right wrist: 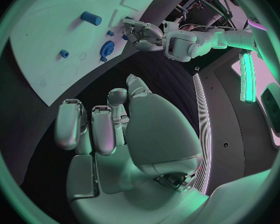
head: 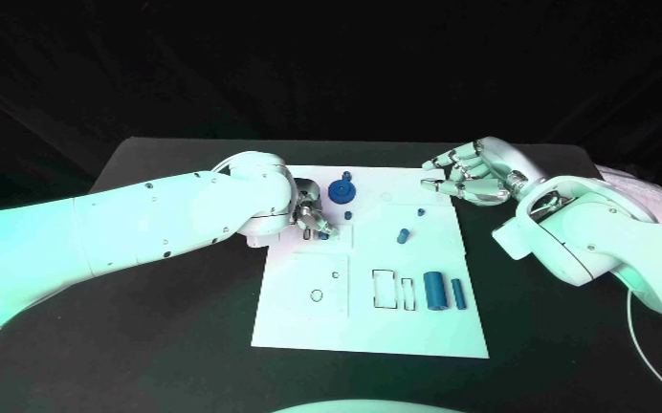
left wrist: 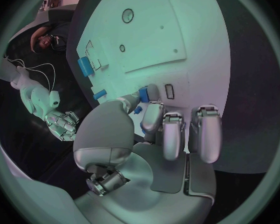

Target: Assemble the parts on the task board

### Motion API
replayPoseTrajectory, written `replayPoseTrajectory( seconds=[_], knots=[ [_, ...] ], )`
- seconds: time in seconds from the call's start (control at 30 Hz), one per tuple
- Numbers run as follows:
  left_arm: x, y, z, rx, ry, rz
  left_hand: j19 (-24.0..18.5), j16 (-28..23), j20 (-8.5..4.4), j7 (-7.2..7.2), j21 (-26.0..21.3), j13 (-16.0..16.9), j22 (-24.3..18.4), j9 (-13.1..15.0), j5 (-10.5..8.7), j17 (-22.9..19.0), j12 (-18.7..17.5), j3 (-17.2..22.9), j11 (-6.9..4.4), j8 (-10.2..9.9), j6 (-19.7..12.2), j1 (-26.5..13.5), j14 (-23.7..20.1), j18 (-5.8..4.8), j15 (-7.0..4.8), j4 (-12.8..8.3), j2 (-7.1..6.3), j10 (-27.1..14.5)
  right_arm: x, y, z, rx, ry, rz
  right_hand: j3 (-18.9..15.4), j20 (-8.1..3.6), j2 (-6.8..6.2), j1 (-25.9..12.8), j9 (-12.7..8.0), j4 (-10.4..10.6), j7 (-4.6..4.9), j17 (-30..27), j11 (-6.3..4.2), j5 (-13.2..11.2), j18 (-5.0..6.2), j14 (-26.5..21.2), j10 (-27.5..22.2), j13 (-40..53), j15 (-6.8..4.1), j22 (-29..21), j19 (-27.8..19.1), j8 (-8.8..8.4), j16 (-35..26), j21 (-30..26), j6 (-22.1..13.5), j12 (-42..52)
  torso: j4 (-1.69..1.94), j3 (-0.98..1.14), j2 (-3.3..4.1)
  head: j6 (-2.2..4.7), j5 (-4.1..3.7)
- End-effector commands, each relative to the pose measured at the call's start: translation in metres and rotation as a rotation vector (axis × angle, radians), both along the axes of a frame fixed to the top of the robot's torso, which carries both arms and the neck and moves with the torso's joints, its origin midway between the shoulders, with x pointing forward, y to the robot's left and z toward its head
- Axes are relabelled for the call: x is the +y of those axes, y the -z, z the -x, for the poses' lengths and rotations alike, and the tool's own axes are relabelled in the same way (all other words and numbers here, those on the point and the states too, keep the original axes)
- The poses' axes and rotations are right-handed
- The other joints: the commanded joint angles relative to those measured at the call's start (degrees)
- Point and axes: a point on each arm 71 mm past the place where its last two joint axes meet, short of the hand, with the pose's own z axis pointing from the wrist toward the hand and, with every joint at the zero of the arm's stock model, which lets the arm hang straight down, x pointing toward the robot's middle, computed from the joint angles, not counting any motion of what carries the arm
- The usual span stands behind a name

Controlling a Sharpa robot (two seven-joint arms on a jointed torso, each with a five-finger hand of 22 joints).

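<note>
The white task board lies in the middle of the black table. My left hand hangs over the board's far left part and pinches a small blue part between thumb and a fingertip, close above the board. A round blue part stands just beyond that hand, and a small blue peg is beside it. A short blue cylinder lies mid-board. My right hand hovers at the board's far right corner, its fingers apart and holding nothing.
Two long blue parts lie side by side at the board's right, next to two outlined slots. A small round hole is on the near left. Another small blue peg stands to the far right.
</note>
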Motion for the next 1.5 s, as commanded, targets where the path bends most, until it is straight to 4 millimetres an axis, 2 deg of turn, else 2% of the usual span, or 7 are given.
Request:
replayPoseTrajectory(
  seconds=[0.03,0.13,0.47,0.77,0.97,1.27,1.5],
  knots=[
    [-0.004,0.007,0.005,0.042,0.032,-0.008,3.9,0.2,-0.25,0.15,0.4,0.1,11.4,0.1,0.2,15.1,0.4,-0.5,0.22,-0.2,0.5,-1.0,6.0,-0.84,-0.39,0.2,0.04,0.4,0.002,0.0,0.001,0.001,-0.016,0.006,-0.2,-0.05,-0.07,0.0,0.1,0.1,-0.01,0.0,0.0,0.2,0.86,2.2,-0.4,-0.1,-0.02,-0.1,-0.4,0.25,-0.4,-0.3,0.3,-0.4,0.02,0.0,0.02,0.02,0.0],
    [-0.004,0.007,0.004,0.039,0.029,-0.006,4.0,0.2,-0.31,0.08,0.4,0.2,11.5,0.1,0.2,15.1,0.5,-1.4,0.15,-0.3,0.8,-2.2,6.0,-0.87,-0.44,0.6,0.09,0.5,0.002,0.0,0.001,0.002,-0.017,0.007,-0.2,-0.05,-0.09,0.0,0.1,0.1,-0.01,-0.1,0.0,0.2,0.88,2.2,-0.4,-0.2,-0.02,-0.2,-0.5,0.25,-0.4,-0.4,0.3,-0.5,-0.01,-0.01,0.02,0.02,0.0],
    [-0.003,0.007,0.002,0.031,0.017,-0.003,4.1,0.2,-0.37,0.02,0.6,0.3,11.7,0.3,0.18,15.1,0.5,-4.4,0.12,-0.4,1.4,-4.8,6.0,-0.92,-0.48,1.6,-0.93,0.8,0.001,0.0,0.001,0.004,-0.017,0.008,-0.4,-0.06,-0.19,-0.1,0.1,0.2,-0.01,-0.1,0.01,0.2,0.89,2.2,-0.4,-0.3,-0.02,-0.2,-0.5,0.23,-0.5,-0.4,0.3,-0.5,0.0,-0.02,-0.01,-0.01,-0.08],
    [0.002,0.006,0.0,0.024,0.002,0.0,4.2,0.2,-0.47,-0.24,0.7,0.5,12.0,0.5,0.18,15.1,0.7,-10.1,-0.09,-0.4,2.1,-7.5,6.0,-0.98,-0.61,3.5,-2.28,1.2,0.001,0.0,0.001,0.002,-0.016,0.007,-1.0,-0.07,-0.3,-0.6,0.1,0.7,-0.05,-0.3,0.0,-0.5,0.91,2.2,-0.3,-0.5,-0.03,-0.4,-0.5,0.21,-0.6,-0.6,0.3,-0.6,-0.03,-0.03,0.0,0.09,-0.18],
    [0.007,0.003,0.0,0.014,-0.012,0.008,4.3,0.2,-0.57,-0.35,0.7,0.5,12.0,0.7,0.19,15.1,0.6,-12.6,-0.19,-0.4,2.3,-7.6,6.0,-0.99,-0.7,4.1,-2.08,1.3,0.001,0.0,0.001,0.001,-0.015,0.007,-1.3,-0.08,-0.29,-0.7,0.1,0.8,-0.07,-0.3,-0.01,-1.0,0.92,2.2,-0.2,-0.6,-0.04,-0.4,-0.5,0.21,-0.7,-0.6,0.3,-0.6,0.0,-0.06,0.02,0.12,-0.29],
    [0.008,-0.011,-0.001,-0.016,-0.021,0.046,4.1,0.2,-0.62,-0.38,0.5,0.5,11.8,0.8,0.19,15.1,0.5,-14.4,-0.22,-0.5,2.3,-7.3,6.0,-0.93,-0.75,4.5,-1.81,1.3,0.0,0.002,0.0,0.002,-0.013,0.008,-1.6,-0.09,-0.29,-0.9,0.1,1.0,-0.07,-0.3,0.0,-1.4,0.91,2.2,-0.2,-0.6,-0.04,-0.4,-0.5,0.21,-0.7,-0.7,0.3,-0.5,-0.06,-0.05,0.04,0.26,-0.2],
    [0.013,-0.037,-0.007,-0.042,-0.023,0.071,3.6,0.2,-0.65,-0.12,-0.1,-1.0,10.9,0.9,0.2,15.1,-1.0,-16.5,-0.06,-1.0,1.5,-6.9,6.0,-0.68,-0.73,4.8,-1.66,0.3,-0.001,0.003,-0.001,0.005,-0.011,0.009,-1.8,-0.09,-0.31,-1.1,0.2,1.2,-0.08,-0.3,0.0,-1.5,0.91,2.2,-0.1,-0.7,-0.04,-0.4,-0.5,0.21,-0.7,-0.7,0.3,-0.5,-0.05,-0.01,0.05,0.43,-0.19]
  ],
)
